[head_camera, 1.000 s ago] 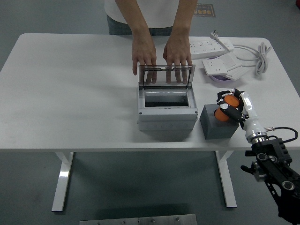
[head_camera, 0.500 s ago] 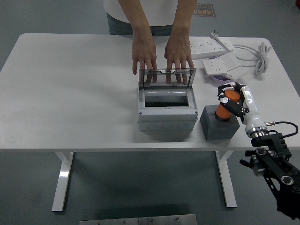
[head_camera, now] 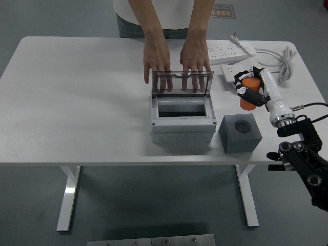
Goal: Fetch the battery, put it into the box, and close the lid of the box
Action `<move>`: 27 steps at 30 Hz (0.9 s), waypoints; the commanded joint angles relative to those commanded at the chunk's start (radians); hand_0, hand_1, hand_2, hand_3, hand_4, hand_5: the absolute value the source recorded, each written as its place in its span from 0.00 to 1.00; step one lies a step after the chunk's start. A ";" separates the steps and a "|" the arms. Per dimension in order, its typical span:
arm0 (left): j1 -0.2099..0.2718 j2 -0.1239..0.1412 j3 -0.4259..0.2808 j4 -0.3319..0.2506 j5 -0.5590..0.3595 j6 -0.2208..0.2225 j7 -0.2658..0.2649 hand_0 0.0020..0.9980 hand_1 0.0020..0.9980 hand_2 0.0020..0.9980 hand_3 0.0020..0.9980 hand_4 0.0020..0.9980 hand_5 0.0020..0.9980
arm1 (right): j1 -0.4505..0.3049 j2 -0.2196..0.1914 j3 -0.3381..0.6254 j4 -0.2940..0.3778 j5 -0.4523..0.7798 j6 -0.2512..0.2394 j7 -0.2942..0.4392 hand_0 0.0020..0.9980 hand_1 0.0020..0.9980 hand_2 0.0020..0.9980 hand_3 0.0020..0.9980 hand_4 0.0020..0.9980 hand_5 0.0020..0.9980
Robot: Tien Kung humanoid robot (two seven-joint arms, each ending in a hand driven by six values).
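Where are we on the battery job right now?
Done: the right hand grips the orange battery, clear of the grey holder. In hand: carrying it to the open box, whose lid a person's hands steady. Left: drop it in, close the lid.

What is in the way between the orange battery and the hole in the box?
Nothing visible. The right hand holds the orange battery up, right of the box. The person's hands keep the clear lid upright at the back, so the opening is uncovered. The grey holder block sits lower, nearer the table's edge.
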 joint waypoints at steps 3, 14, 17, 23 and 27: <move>0.002 0.002 0.000 0.000 -0.001 0.000 0.001 0.63 0.70 0.57 0.54 0.50 0.00 | 0.017 -0.005 -0.002 0.021 -0.084 0.020 -0.038 0.28 0.25 0.27 0.31 0.14 0.00; 0.004 0.005 0.002 -0.002 -0.008 0.000 0.002 0.63 0.70 0.57 0.54 0.50 0.00 | 0.052 0.007 -0.050 0.092 -0.425 0.092 -0.204 0.25 0.23 0.27 0.31 0.10 0.00; 0.006 0.006 0.002 -0.002 -0.009 0.000 0.004 0.63 0.70 0.57 0.54 0.50 0.00 | 0.066 0.019 -0.076 0.097 -0.497 0.098 -0.233 0.25 0.23 0.27 0.31 0.10 0.00; 0.007 0.009 0.000 -0.003 -0.009 -0.001 0.007 0.63 0.70 0.57 0.54 0.50 0.00 | 0.106 0.053 -0.133 0.101 -0.605 0.127 -0.296 0.23 0.22 0.27 0.31 0.09 0.00; 0.006 0.011 -0.001 -0.004 -0.007 -0.003 0.010 0.63 0.70 0.57 0.54 0.50 0.00 | 0.140 0.082 -0.172 0.099 -0.620 0.142 -0.327 0.22 0.22 0.27 0.30 0.07 0.00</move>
